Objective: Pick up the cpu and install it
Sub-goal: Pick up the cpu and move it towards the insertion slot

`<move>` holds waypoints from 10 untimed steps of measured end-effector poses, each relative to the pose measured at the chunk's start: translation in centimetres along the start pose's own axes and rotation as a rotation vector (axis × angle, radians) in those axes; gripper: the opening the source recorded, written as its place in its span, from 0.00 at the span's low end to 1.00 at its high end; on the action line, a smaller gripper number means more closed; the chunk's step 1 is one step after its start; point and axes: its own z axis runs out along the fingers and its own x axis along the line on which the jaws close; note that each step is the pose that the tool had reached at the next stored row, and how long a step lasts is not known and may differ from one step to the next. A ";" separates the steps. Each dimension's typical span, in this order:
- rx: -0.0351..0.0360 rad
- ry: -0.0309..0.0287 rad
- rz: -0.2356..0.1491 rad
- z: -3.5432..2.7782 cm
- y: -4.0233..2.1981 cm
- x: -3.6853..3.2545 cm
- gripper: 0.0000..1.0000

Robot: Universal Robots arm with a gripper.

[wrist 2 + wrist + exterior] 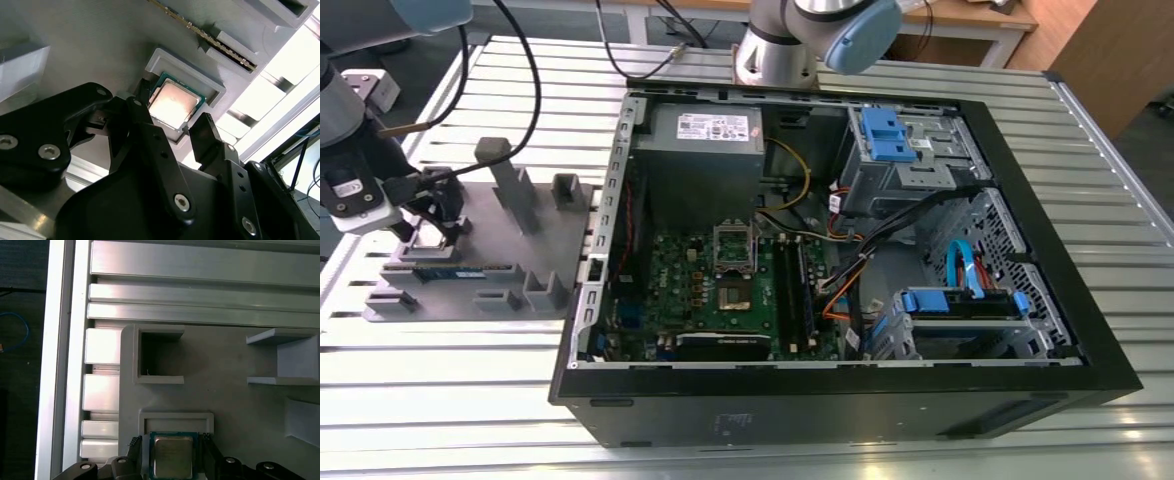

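I read the tool (172, 117) as open. Its fingers (145, 112) stand one on each side of the cpu (174, 104), which lies flat in its pocket of the grey tray (225, 405), directly below the tool.

Risk: uneven closing tilts the chip or jams it against the pocket wall.

Risk: a weak edge grip drops it short of the computer case (854, 400), well apart from the tool.
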 end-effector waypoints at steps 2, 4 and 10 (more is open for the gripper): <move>-0.0001 -0.0002 0.000 0.06 0.00 0.00 0.59; -0.0001 -0.0002 0.000 0.06 0.00 0.00 0.59; 0.0000 -0.0001 0.000 0.07 0.00 0.00 0.59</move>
